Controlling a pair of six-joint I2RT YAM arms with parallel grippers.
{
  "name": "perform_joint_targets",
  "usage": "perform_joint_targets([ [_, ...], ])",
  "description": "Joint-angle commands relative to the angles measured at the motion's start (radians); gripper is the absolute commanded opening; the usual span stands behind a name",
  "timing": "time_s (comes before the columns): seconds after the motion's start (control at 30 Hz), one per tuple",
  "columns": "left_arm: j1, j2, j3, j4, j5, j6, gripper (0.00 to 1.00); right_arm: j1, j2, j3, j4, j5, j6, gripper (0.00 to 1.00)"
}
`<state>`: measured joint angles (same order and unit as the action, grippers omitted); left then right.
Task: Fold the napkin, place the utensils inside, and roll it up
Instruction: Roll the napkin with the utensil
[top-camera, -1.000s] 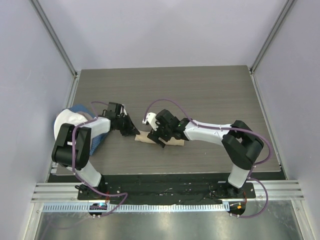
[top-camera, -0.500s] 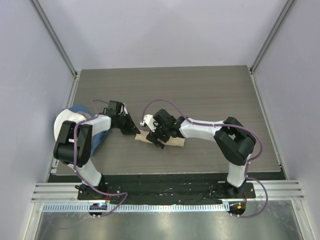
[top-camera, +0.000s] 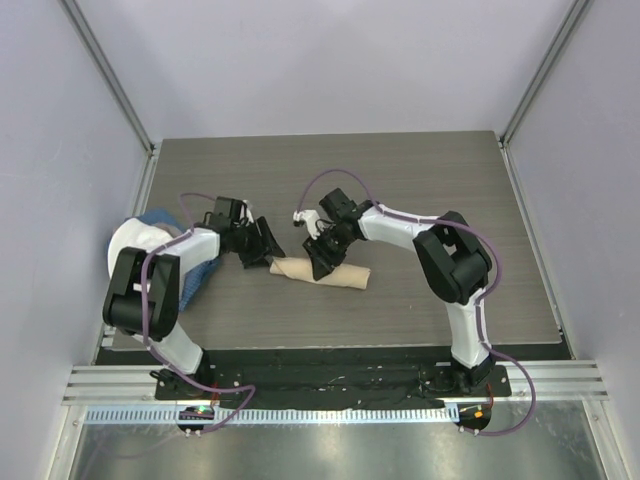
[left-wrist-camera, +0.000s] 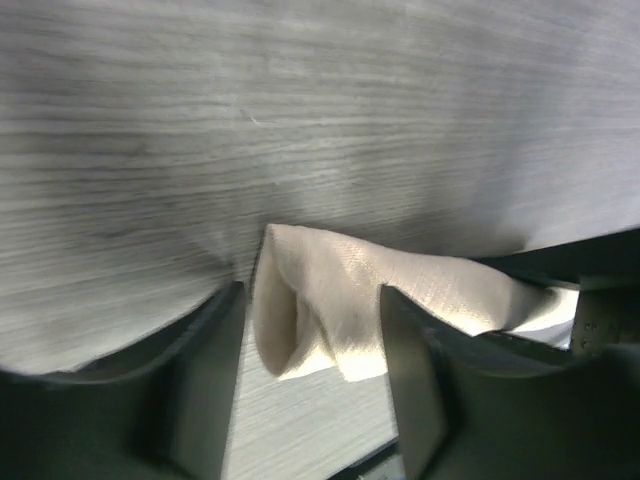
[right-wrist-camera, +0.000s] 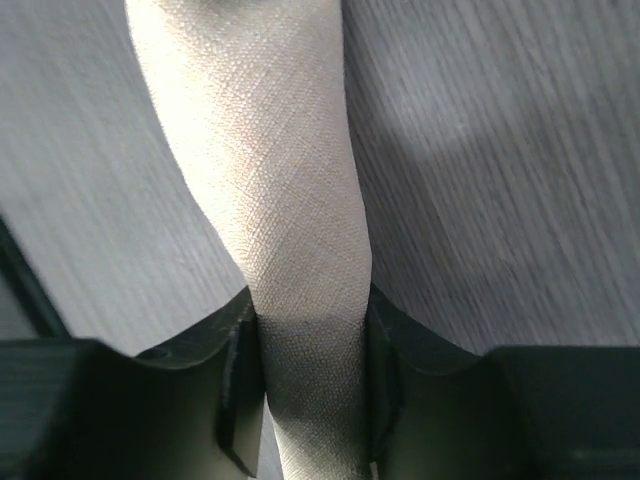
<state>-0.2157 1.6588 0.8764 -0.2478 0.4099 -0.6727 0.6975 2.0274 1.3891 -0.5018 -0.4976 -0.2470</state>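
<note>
The beige napkin (top-camera: 350, 276) lies rolled into a tube on the dark wood table, left of centre. My left gripper (top-camera: 266, 252) is open at the roll's left end. In the left wrist view that open end of the napkin (left-wrist-camera: 330, 300) sits between the spread fingers (left-wrist-camera: 205, 380) of the left gripper (left-wrist-camera: 310, 300), untouched by them. My right gripper (top-camera: 325, 262) comes down on the roll's middle. In the right wrist view both of the right gripper's (right-wrist-camera: 310, 345) pads press the sides of the napkin (right-wrist-camera: 270, 150). The utensils are hidden.
A white rounded object (top-camera: 130, 245) on a blue cloth (top-camera: 160, 218) sits at the table's left edge, behind my left arm. Grey walls close in the table's left, right and far sides.
My left gripper has opened and let go of the roll's end. My right gripper has swung round over the roll's middle and is closing onto it.
</note>
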Motion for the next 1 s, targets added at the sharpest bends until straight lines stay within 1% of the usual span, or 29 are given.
perform_joint_targets([
  [0.0, 0.004, -0.105, -0.008, -0.008, -0.094, 0.035, 0.63, -0.021, 0.109, 0.047, -0.182, -0.219, 0.044, 0.38],
  [0.13, 0.003, -0.172, -0.048, 0.022, -0.105, 0.032, 0.65, -0.053, 0.184, 0.094, -0.231, -0.32, 0.089, 0.36],
  [0.17, 0.004, -0.18, -0.057, 0.037, -0.099, 0.027, 0.65, -0.067, 0.198, 0.102, -0.245, -0.341, 0.094, 0.36],
  [0.2, 0.004, -0.185, -0.074, 0.044, -0.095, 0.024, 0.65, -0.075, 0.211, 0.113, -0.25, -0.395, 0.098, 0.36],
  [0.33, 0.004, -0.189, -0.103, 0.064, -0.069, 0.016, 0.64, -0.104, 0.266, 0.128, -0.253, -0.485, 0.136, 0.36],
  [0.57, 0.003, -0.191, -0.146, 0.154, -0.014, -0.01, 0.62, -0.133, 0.333, 0.154, -0.248, -0.495, 0.189, 0.37],
  [0.8, -0.004, -0.176, -0.175, 0.228, 0.018, -0.042, 0.61, -0.138, 0.347, 0.159, -0.248, -0.476, 0.199, 0.37],
  [0.93, -0.008, -0.156, -0.183, 0.243, 0.033, -0.059, 0.54, -0.139, 0.35, 0.159, -0.247, -0.473, 0.203, 0.36],
  [0.97, -0.01, -0.151, -0.186, 0.271, 0.038, -0.06, 0.53, -0.141, 0.35, 0.157, -0.247, -0.47, 0.204, 0.36],
])
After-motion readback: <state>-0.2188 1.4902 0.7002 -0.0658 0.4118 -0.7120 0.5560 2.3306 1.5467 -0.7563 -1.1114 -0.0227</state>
